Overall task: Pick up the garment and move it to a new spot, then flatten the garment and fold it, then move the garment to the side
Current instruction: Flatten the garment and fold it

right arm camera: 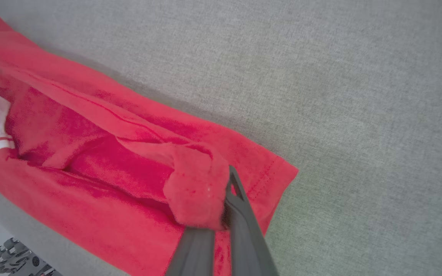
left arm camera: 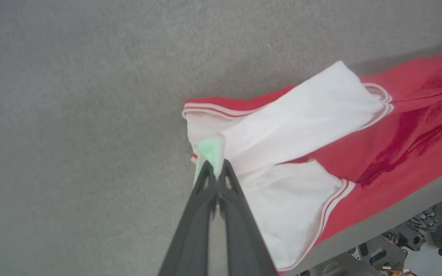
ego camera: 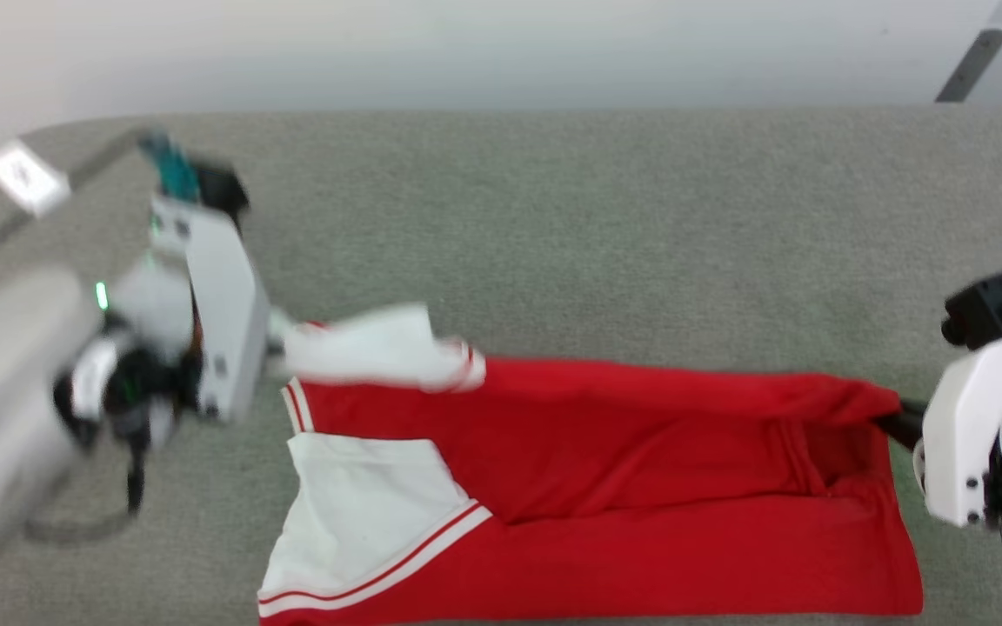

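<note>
Red garment (ego camera: 640, 469) pinched by left fingers (left arm camera: 196, 214), right fingers (right arm camera: 244, 222).

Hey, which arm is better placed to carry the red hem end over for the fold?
Right, probably. The right pincer is shut on the bunched red hem of the garment, while the left pincer is clamped on the white sleeve at the opposite end.

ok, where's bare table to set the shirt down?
Free: far strip of table between garment and the wall; also left of the white sleeves. Crowded: near edge, garment covers it, left gripper and right gripper pinching its ends.
</note>
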Motion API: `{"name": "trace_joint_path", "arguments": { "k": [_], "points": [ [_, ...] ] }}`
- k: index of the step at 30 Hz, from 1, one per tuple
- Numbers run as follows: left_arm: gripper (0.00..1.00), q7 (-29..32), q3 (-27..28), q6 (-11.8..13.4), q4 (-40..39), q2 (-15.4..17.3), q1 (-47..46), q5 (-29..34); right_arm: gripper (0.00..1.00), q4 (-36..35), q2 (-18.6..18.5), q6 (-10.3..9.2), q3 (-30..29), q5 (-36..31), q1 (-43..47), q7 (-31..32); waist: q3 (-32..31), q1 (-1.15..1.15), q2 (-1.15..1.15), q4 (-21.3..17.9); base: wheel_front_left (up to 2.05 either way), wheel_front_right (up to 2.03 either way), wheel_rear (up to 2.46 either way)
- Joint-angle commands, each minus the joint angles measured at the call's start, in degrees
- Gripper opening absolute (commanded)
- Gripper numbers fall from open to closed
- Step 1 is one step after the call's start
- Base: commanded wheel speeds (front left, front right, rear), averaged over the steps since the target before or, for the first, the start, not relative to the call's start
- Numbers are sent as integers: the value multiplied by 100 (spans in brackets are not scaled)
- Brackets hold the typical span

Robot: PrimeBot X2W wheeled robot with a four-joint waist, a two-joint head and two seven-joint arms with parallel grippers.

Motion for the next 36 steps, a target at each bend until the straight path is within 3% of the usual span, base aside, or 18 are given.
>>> {"name": "trace_joint_path", "arguments": {
  "k": [1, 6, 10, 20, 22, 23, 24, 25, 26, 27, 28, 29, 36],
  "points": [
    [0, 2, -24, 188, -326, 109, 236, -84, 0, -92, -26, -4, -73, 35, 170, 42, -91, 0, 0, 90, 0, 0, 0],
    [0, -217, -108, 810, -1526, 551, 1038, -342, 0, -405, 11, -4, -290, 54, 710, 233, -84, 0, 0, 118, 0, 0, 0],
    [0, -398, -196, 982, -1856, 588, 1474, -469, 0, -500, 124, -4, -415, -3, 1024, 380, -73, 0, 0, 123, 0, 0, 0],
    [2, -739, -186, 887, -1682, 437, 1863, -645, 0, -458, 284, -4, -435, -135, 1084, 543, -87, 0, 0, 61, 0, 0, 0],
    [13, -800, -149, 855, -1630, 468, 1868, -646, 0, -430, 270, -4, -429, -170, 1018, 497, -137, 0, 0, 52, 0, 0, 0],
    [24, -838, -142, 819, -1615, 492, 1876, -630, 0, -428, 275, -4, -413, -182, 992, 454, -171, 0, 0, 50, 0, 0, 0],
    [36, -872, -120, 820, -1601, 509, 1887, -621, 18, -417, 275, -4, -397, -182, 985, 404, -209, 0, 0, 52, 0, 0, 0],
    [38, -913, -109, 799, -1593, 517, 1904, -617, 37, -396, 268, -4, -373, -179, 997, 372, -255, 0, 0, 57, 0, 0, 0],
    [45, -949, -98, 775, -1592, 528, 1924, -630, 67, -372, 267, -4, -354, -159, 1008, 339, -302, 0, 0, 60, 0, 0, 0],
    [45, -949, -98, 775, -1592, 528, 1924, -630, 67, -372, 267, -4, -354, -159, 1008, 339, -302, 0, 0, 60, 0, 0, 0],
    [76, -978, -96, 779, -1587, 544, 1947, -623, 100, -362, 271, -4, -347, -147, 1015, 334, -358, 0, 0, 62, 0, 0, 0],
    [100, -990, -103, 772, -1590, 572, 1976, -623, 100, -352, 271, -4, -340, -139, 1040, 339, -412, 0, 0, 67, 0, 0, 0],
    [100, -1367, -16, 707, -1684, 697, 2273, -715, 100, -286, 346, -4, -497, -54, 1198, 226, -836, 0, 0, 73, 0, 0, 0]
  ]
}}
